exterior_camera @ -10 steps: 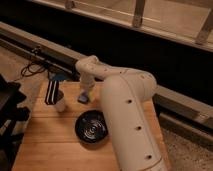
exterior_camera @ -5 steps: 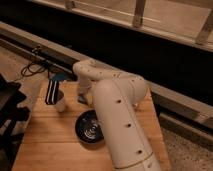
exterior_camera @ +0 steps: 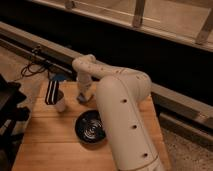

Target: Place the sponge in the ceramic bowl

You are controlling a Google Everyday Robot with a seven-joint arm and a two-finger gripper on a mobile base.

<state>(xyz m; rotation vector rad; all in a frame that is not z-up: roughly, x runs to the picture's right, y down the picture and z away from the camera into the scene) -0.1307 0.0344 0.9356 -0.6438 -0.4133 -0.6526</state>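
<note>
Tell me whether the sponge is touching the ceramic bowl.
Apart. The camera view shows a strip of bare table between the sponge and the ceramic bowl. The tool hangs at the sponge, beyond the bowl.

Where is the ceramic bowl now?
In camera view, the ceramic bowl sits on the table beside the arm; the gripper hangs beyond it, right of the white cup.

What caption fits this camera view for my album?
Robot gripper at the sponge, beyond the black ceramic bowl on the wooden table.
</note>
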